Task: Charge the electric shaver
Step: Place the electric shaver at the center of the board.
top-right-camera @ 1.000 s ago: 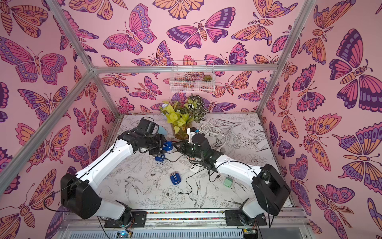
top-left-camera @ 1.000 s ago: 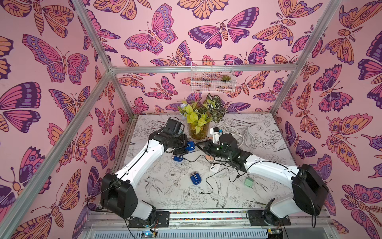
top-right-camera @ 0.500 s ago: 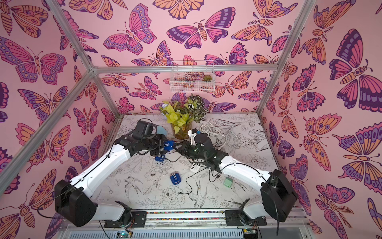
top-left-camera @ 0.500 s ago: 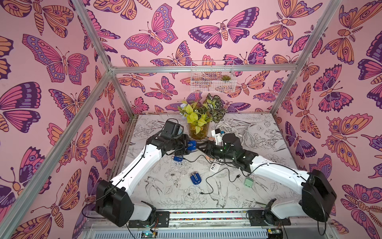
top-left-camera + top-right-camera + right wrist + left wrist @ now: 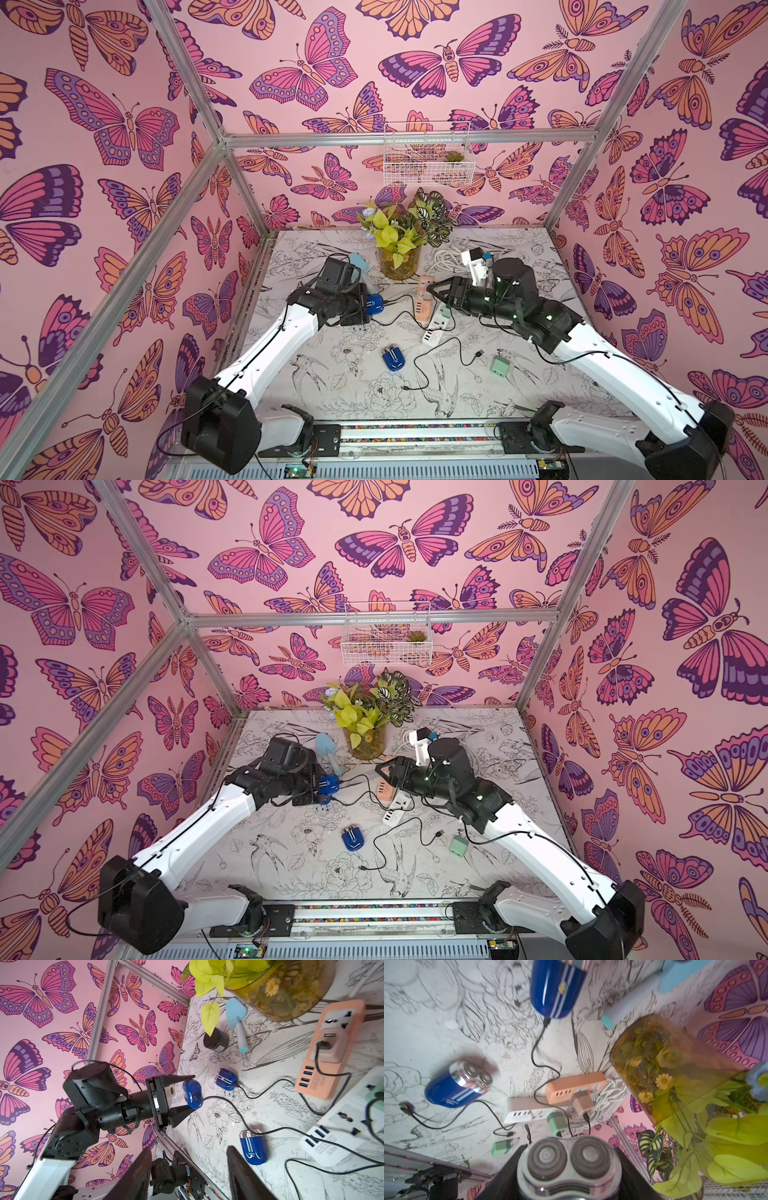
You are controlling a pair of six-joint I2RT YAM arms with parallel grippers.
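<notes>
Over the floral tabletop (image 5: 353, 399), the left end effector (image 5: 192, 1093) clasps a blue shaver (image 5: 375, 304).

- In both top views the whole cell is seen from high above its front edge, tilted down onto the surface (image 5: 332, 399); nearly the same scene is shared.
- The left wrist view is taken close over the shaver (image 5: 569, 1167), toward the orange power strip (image 5: 575, 1086).
- The right wrist view is aimed at the left pincer (image 5: 193, 1093); the orange power strip is shared.
</notes>
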